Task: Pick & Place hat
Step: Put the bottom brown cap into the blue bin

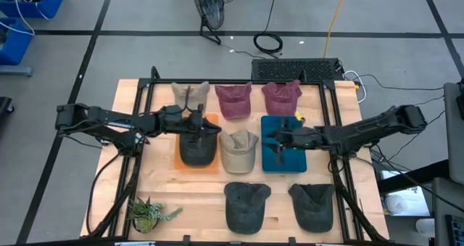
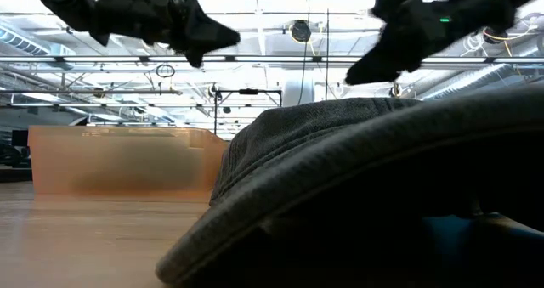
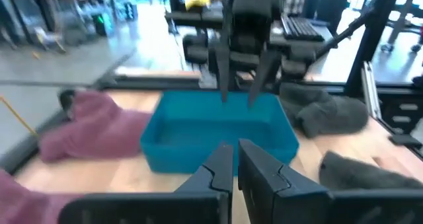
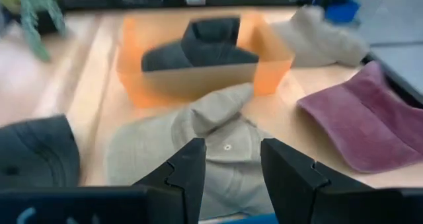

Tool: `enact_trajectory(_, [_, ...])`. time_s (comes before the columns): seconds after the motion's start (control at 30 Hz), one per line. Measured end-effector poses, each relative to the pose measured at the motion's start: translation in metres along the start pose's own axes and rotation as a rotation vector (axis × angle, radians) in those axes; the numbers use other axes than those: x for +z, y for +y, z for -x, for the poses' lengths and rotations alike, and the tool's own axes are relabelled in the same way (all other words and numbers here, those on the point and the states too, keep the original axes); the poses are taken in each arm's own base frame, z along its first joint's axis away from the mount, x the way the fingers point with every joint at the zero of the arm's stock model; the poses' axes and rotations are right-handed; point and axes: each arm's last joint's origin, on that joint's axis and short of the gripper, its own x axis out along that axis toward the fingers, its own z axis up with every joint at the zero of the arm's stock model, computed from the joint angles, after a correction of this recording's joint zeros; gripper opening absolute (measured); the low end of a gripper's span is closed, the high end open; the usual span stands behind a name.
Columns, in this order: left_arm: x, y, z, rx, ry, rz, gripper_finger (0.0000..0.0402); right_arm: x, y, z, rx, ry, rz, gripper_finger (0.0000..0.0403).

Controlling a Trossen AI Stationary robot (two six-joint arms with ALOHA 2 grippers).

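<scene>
From above a dark hat (image 1: 197, 147) lies in the orange bin (image 1: 211, 123) under the left gripper (image 1: 201, 126), nearly closed and empty, while the right gripper (image 4: 231, 159), parted and empty, faces a beige hat (image 4: 198, 145).

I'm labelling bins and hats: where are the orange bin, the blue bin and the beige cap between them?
Orange plastic bin (image 4: 269, 74): right wrist view, its front wall.
Blue plastic bin (image 3: 218, 145): left wrist view, near wall.
Beige fabric cap (image 1: 238, 150): high view, crown.
</scene>
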Motion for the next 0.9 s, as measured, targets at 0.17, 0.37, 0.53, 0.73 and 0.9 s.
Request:
enact_trajectory(0.17, [0.001,-0.006,0.008,0.035,0.04,-0.01,0.0015,0.029,-0.004,-0.034,0.075,0.134,0.01,0.0131])
enact_trajectory(0.37, [-0.013,-0.024,0.01,0.028,0.067,-0.024,0.0014,0.045,-0.001,-0.064,0.123,0.229,0.042,0.0135])
enact_trajectory(0.53, [-0.021,-0.037,0.013,0.015,0.082,-0.028,0.0011,0.042,0.001,-0.086,0.137,0.254,0.047,0.0143])
enact_trajectory(0.73, [-0.023,-0.051,0.014,-0.017,0.087,-0.039,0.0008,0.021,-0.001,-0.115,0.166,0.321,-0.003,0.0144])
enact_trajectory(0.9, [-0.024,-0.058,0.015,-0.044,0.094,-0.05,0.002,0.018,-0.003,-0.123,0.174,0.304,-0.04,0.0144])
